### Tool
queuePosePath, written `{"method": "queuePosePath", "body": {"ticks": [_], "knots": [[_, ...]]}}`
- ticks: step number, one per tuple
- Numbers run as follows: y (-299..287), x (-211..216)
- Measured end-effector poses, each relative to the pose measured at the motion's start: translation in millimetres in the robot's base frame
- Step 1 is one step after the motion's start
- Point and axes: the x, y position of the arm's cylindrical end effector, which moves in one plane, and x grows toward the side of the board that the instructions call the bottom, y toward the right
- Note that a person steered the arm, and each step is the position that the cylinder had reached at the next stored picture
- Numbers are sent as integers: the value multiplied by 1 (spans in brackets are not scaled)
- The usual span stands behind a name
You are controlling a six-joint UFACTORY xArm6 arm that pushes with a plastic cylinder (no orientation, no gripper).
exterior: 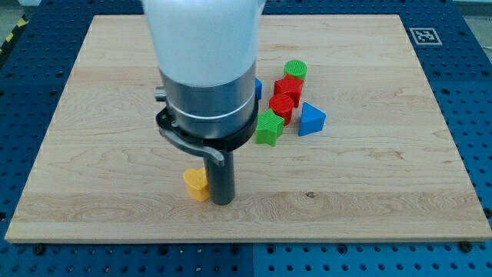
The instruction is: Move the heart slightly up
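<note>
While the rod stands upright, these lines run outward from its lower end.

Tip: my tip (pixel 222 201) rests on the board (pixel 369 185) toward the view's bottom, below the arm's wide silver and white body.
Hold: a bare rod, with nothing to open or close; it grips no block.
Heart: the yellow heart (pixel 197 184) sits just to the view's left of my tip, seemingly touching the rod, though the contact line is hard to make out.
Green star: a green block (pixel 269 128), roughly star-shaped, lies up and to the view's right of my tip, well apart from it.
Red blocks: two red blocks (pixel 285 96) stand stacked in a line just above the green star, close together; their shapes are unclear.
Green cylinder: a green cylinder (pixel 294 70) tops that line, farthest from my tip.
Blue triangle: a blue triangle (pixel 310 120) lies just right of the red blocks.
Blue sliver: a blue block (pixel 258 88) peeks out beside the arm's body, mostly hidden.
</note>
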Motion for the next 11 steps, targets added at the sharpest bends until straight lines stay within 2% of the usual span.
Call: {"method": "queuePosePath", "body": {"ticks": [2, 3, 4, 5, 6, 8, 10, 11], "knots": [[-57, -29], [-73, -18], [-114, -2], [-99, -31], [-98, -33], [-50, -19], [-29, -103], [-46, -150]]}}
